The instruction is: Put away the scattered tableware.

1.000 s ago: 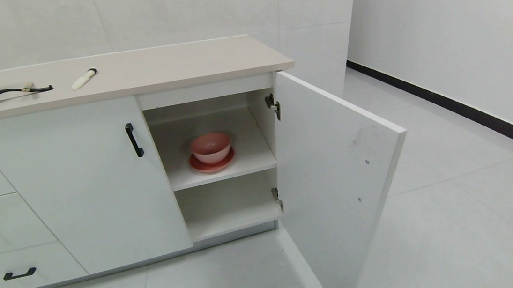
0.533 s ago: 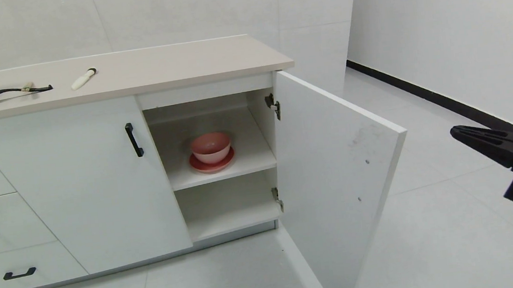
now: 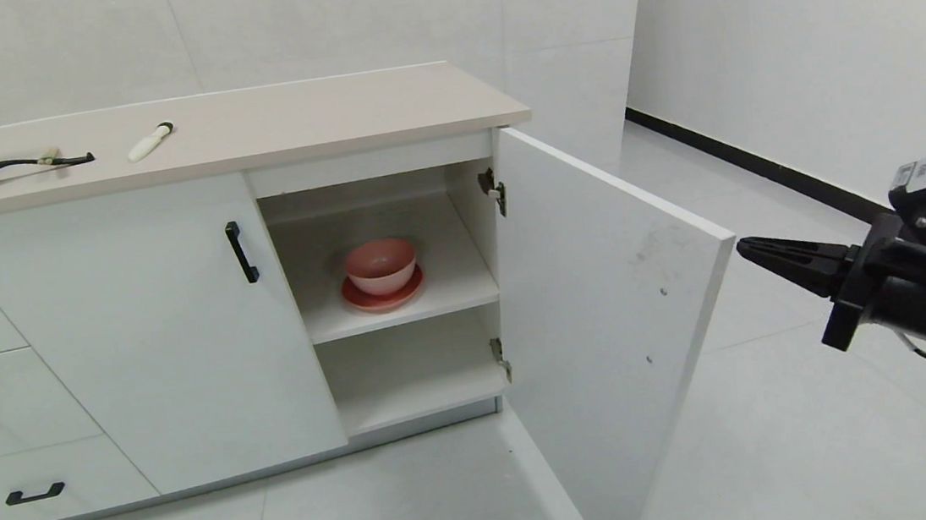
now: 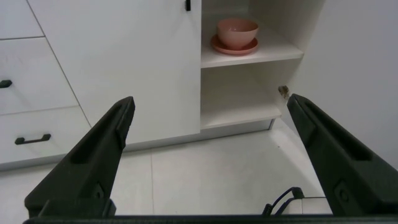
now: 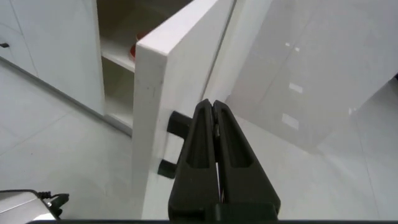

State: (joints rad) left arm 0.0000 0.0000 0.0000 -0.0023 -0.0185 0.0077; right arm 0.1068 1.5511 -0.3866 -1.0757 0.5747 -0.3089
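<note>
Advancing from the right toward the free edge of the open cabinet door (image 3: 603, 297) with right gripper (image 3: 755, 253) pinched shut and empty, left gripper (image 4: 210, 102) splayed wide, apparently preparing to shut in the bowl (image 3: 380, 264) stacked on its plate (image 3: 383, 300) near the upper shelf (image 3: 452, 282) front edge.

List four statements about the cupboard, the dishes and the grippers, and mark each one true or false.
1. The bowl sits on the plate on the upper shelf. True.
2. Both cupboard doors are shut. False: the right door stands wide open.
3. The right gripper has its fingers shut, near the outer edge of that door. True.
4. The left gripper holds a spoon. False: its fingers are spread open with nothing between them.
</note>
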